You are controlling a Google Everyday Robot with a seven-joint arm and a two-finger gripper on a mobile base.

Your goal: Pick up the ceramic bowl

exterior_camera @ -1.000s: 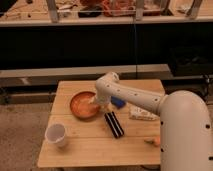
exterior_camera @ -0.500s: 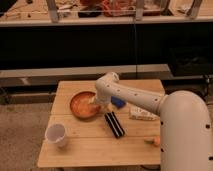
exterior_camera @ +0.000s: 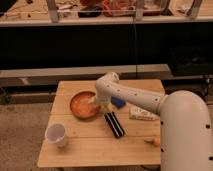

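Observation:
The ceramic bowl (exterior_camera: 82, 104) is wide, shallow and orange-brown, and it sits on the wooden table (exterior_camera: 95, 145) at the middle left. My white arm reaches from the right across the table. My gripper (exterior_camera: 95, 105) is at the bowl's right rim, reaching down into or onto it. The bowl rests flat on the table.
A small white cup (exterior_camera: 56, 134) stands at the front left. A black bar-shaped object (exterior_camera: 114, 124) lies in the middle. A blue item (exterior_camera: 118, 102) and a white packet (exterior_camera: 142, 113) lie to the right. A small orange thing (exterior_camera: 155, 141) sits by the arm's base. Shelving stands behind.

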